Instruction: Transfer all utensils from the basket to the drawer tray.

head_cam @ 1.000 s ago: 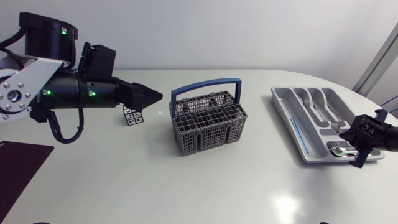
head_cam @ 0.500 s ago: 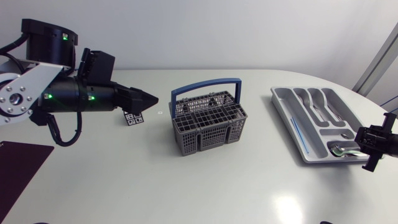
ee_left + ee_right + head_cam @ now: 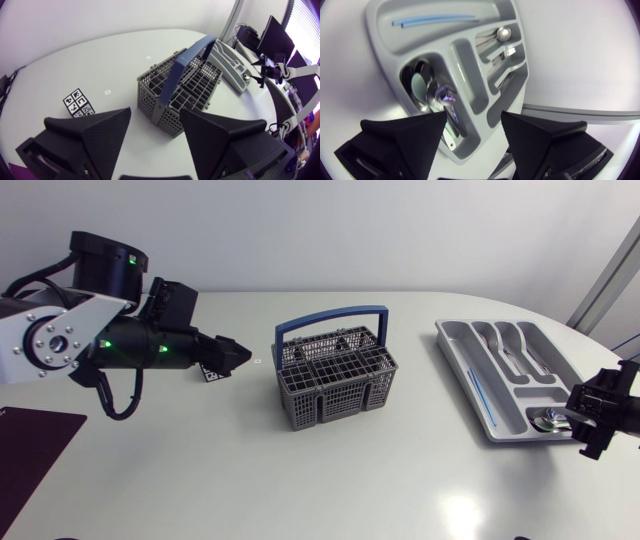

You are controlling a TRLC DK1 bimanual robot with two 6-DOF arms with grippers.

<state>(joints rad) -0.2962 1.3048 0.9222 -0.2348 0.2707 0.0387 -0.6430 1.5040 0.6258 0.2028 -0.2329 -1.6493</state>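
**Desk:** Dipping since a second ago, the left hand [image 3: 238, 352] is hanging lower over the surface [image 3: 330, 480]. The right hand [image 3: 580, 420] is sitting further back from the near corner of the drawer tray [image 3: 460, 355], out by the edge. What is lying in that tray?

**Photographer:** Several spoons [image 3: 444, 96] are lying heaped in its small rounded compartment, just ahead of the right hand. More cutlery [image 3: 503, 44] is resting in the long slots beside them. Two thin blue sticks [image 3: 435, 20] are lying in the long channel on the left side. The tray is sitting at the right end of the surface.

**Desk:** And the basket?

**Photographer:** The grey mesh basket [image 3: 335, 380] is sitting mid-surface with its blue handle [image 3: 330, 317] standing upright, well apart from the tray. Whether anything is lying inside it, I cannot tell.

**Desk:** What are the hands doing?

**Photographer:** Both are released, fingers spread, grasping nothing. The left one is pointing at the basket from the side without touching it. The right one is hovering just beside the tray's near corner. A black-and-white marker tag [image 3: 78, 102] is lying near the left hand, and a dark mat [image 3: 30, 455] is covering the near left corner.
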